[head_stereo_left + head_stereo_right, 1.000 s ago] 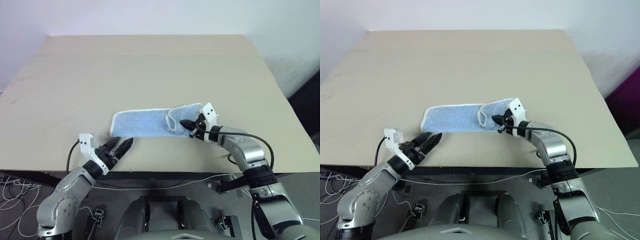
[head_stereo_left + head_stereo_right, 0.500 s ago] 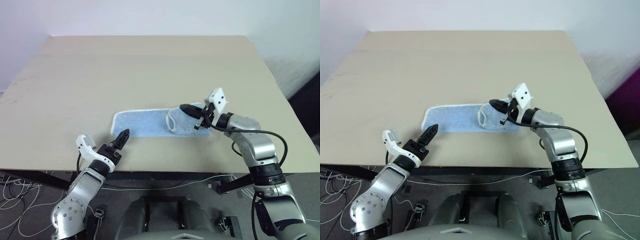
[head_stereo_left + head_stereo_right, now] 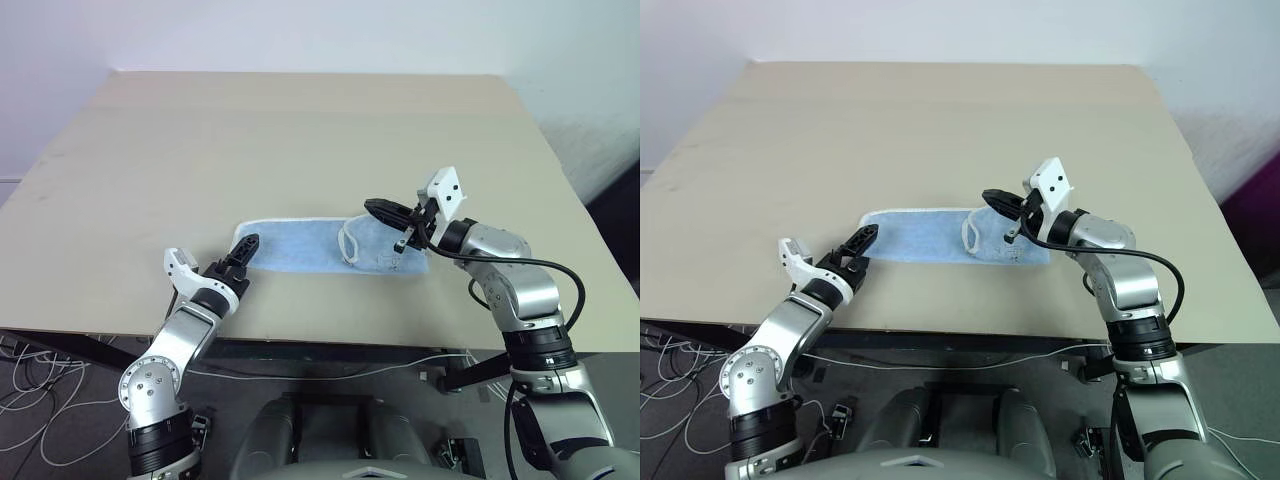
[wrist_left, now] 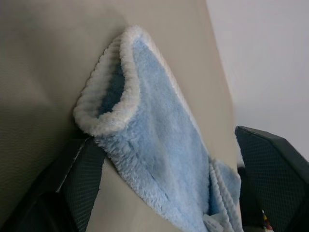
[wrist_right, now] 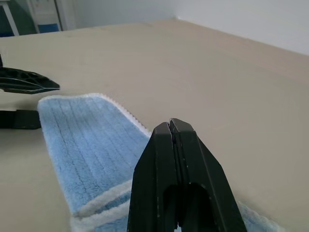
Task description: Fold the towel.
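On the table (image 3: 300, 130), near its front edge, the towel (image 3: 300, 247) lies as a long narrow strip, already doubled lengthwise, with its right end turned back on itself in a small flap edged in white piping. Compared with a second ago, the left gripper (image 3: 243, 251) has advanced from short of the towel's left end to that end itself; in the left wrist view its fingers (image 4: 82, 179) stand wide apart, one to either side of the rounded corner, not yet closed on it. Over the same interval the right gripper (image 3: 385, 210) has let go of the flap it was at and has risen; it now hovers just above the towel's right end, jaws pressed together and holding nothing. Judged from this, the right-end fold is laid down and released, and the step in hand is a grasp of the left end, presumably to carry it across toward the right end for the next fold.
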### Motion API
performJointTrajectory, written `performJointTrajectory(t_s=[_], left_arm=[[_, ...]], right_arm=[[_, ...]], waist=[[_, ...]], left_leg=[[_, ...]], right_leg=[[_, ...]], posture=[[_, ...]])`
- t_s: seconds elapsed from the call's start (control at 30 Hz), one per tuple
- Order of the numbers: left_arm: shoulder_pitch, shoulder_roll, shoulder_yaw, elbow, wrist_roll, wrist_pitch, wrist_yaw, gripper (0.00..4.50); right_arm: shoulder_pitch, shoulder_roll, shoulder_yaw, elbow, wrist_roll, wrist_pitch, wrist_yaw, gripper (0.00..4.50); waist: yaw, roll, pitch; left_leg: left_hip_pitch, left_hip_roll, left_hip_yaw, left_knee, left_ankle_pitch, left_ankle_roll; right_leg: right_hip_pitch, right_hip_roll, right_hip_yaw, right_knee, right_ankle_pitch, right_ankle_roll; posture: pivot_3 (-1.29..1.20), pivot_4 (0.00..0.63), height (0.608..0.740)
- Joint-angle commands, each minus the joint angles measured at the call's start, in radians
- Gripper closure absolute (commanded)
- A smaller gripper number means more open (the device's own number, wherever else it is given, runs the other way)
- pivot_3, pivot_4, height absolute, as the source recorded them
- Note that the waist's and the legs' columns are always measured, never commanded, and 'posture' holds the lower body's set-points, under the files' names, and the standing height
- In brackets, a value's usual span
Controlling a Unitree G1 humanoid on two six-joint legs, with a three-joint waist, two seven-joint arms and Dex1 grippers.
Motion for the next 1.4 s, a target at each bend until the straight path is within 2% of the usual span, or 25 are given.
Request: performJointTrajectory(t_s=[0.03, 0.33, 0.37, 0.53, 0.77, 0.9, 1.07, 1.3, 1.4], left_arm=[[-0.003, 0.004, -0.006, 0.024, 0.015, -0.017, 0.01, 1.24], [-0.015, 0.007, 0.023, 0.011, 0.012, -0.079, -0.013, 4.37], [-0.017, 0.009, 0.026, 0.013, 0.01, -0.085, -0.013, 4.48], [-0.039, 0.059, 0.082, 0.045, -0.003, -0.116, -0.03, 4.48], [-0.057, 0.243, 0.206, 0.1, 0.007, -0.145, -0.157, 4.48], [-0.08, 0.328, 0.22, 0.12, 0.028, -0.143, -0.242, 4.48], [-0.115, 0.451, 0.053, 0.015, 0.18, -0.1, -0.445, 4.48], [-0.116, 0.549, -0.187, -0.05, 0.429, -0.133, -0.716, 4.48], [-0.153, 0.56, -0.298, -0.046, 0.549, -0.154, -0.782, 4.48]], right_arm=[[0.012, -0.011, -0.029, -0.054, 0.011, -0.001, -0.008, 4.5], [0.047, -0.011, -0.027, -0.059, 0.003, -0.007, -0.015, 4.5], [0.048, -0.011, -0.027, -0.057, 0.002, -0.008, -0.015, 4.5], [0.063, -0.017, -0.033, -0.048, -0.003, -0.012, -0.023, 4.5], [0.084, -0.031, -0.056, -0.041, -0.007, -0.019, -0.042, 4.5], [0.085, -0.034, -0.063, -0.027, -0.011, -0.026, -0.048, 4.5], [0.08, -0.026, -0.063, -0.01, -0.02, -0.037, -0.055, 4.5], [0.088, -0.015, -0.063, 0.007, -0.028, -0.055, -0.07, 4.5], [0.099, -0.013, -0.064, 0.003, -0.03, -0.057, -0.079, 4.5]], waist=[[-0.002, 0.0, 0.0], [-0.003, 0.0, 0.0], [-0.003, 0.0, 0.0], [-0.004, -0.001, 0.0], [-0.009, -0.001, 0.001], [-0.008, -0.001, 0.001], [-0.003, -0.001, 0.001], [-0.015, 0.0, 0.001], [-0.024, 0.0, 0.001]], left_leg=[[0.0, 0.0, 0.0, 0.0, 0.0, 0.0], [-0.001, 0.0, 0.0, 0.0, 0.0, 0.0], [-0.001, 0.0, 0.0, 0.0, 0.0, 0.0], [-0.001, 0.001, 0.0, -0.001, 0.0, 0.0], [-0.001, 0.001, 0.0, -0.001, 0.0, 0.0], [-0.001, 0.0, 0.0, -0.001, 0.0, 0.0], [-0.002, 0.0, 0.0, -0.001, 0.0, 0.0], [-0.002, 0.0, 0.001, -0.003, 0.0, 0.0], [-0.002, 0.001, 0.001, -0.004, 0.0, -0.001]], right_leg=[[0.0, 0.0, 0.0, 0.0, 0.0, 0.0], [-0.002, 0.0, 0.0, 0.0, 0.0, 0.0], [-0.002, 0.0, 0.0, 0.0, 0.0, 0.0], [-0.002, 0.001, 0.0, 0.0, 0.0, 0.0], [-0.002, 0.001, 0.0, 0.0, 0.0, 0.0], [-0.003, 0.0, 0.0, -0.001, 0.0, 0.0], [-0.002, 0.0, 0.0, -0.001, 0.0, 0.0], [-0.004, 0.0, 0.001, -0.002, 0.0, 0.0], [-0.004, 0.0, 0.001, -0.001, 0.0, 0.0]], posture=[[0.0, 0.15, 0.74], [0.0, 0.15, 0.74], [0.0, 0.15, 0.74], [0.0, 0.15, 0.74], [0.0, 0.15, 0.74], [0.0, 0.15, 0.74], [0.0, 0.15, 0.74], [0.0, 0.15, 0.74], [0.0, 0.15, 0.74]])
